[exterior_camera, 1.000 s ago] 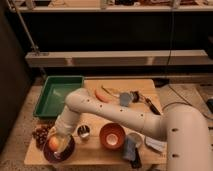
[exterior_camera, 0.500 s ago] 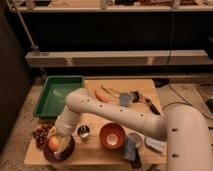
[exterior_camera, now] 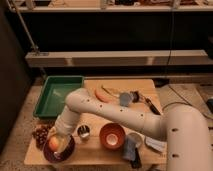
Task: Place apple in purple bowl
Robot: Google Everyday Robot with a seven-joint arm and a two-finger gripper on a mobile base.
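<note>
The apple [exterior_camera: 53, 144], small and yellow-orange with a reddish blush, lies inside the purple bowl [exterior_camera: 49, 155] at the table's front left corner. My gripper [exterior_camera: 61, 139] hovers over the bowl, right beside and partly over the apple's right side. The white arm [exterior_camera: 115, 114] stretches from the lower right across the table to the bowl and hides the bowl's back part.
A green tray [exterior_camera: 56, 93] stands at the back left. Dark red grapes [exterior_camera: 41, 135] lie just left of the bowl. A small metal cup [exterior_camera: 83, 131] and an orange bowl [exterior_camera: 112, 136] stand to its right. A carrot [exterior_camera: 102, 95], a blue item [exterior_camera: 125, 98] and utensils [exterior_camera: 148, 104] lie behind.
</note>
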